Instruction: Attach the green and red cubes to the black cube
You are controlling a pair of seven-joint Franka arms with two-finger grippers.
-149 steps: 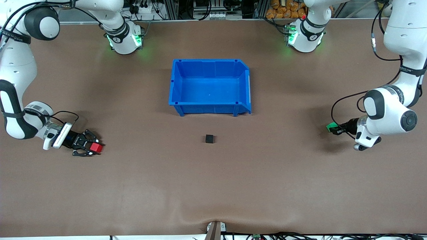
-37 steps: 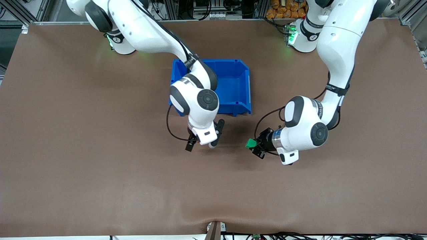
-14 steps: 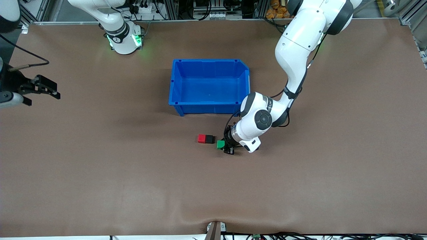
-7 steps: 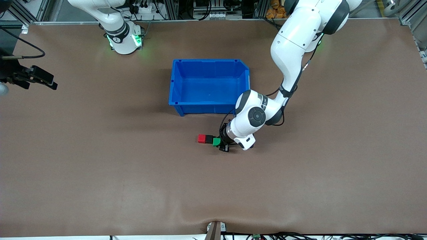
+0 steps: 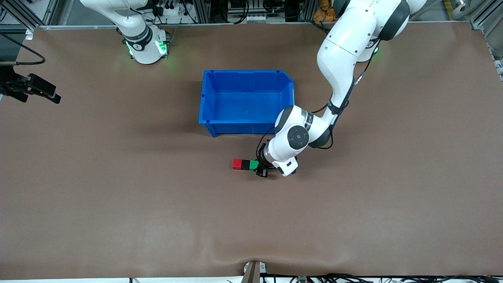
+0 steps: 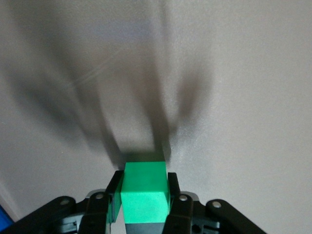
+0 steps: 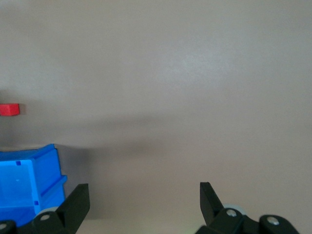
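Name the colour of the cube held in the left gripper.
Green cube, clearest in the left wrist view.

Matte table (image 5: 118, 196), seemingly plastic bin (image 5: 207, 98).

Count on the brown table (image 5: 118, 204): one small red cube (image 5: 237, 164), one small matte black cube (image 5: 245, 164), one small green cube (image 5: 254, 164), one blue plastic bin (image 5: 246, 125).

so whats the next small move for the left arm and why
Probably open the left tool and back away. It is shut on the green cube, which already sits against the black cube, with the red cube on the black cube's other face. The right tool waits open.
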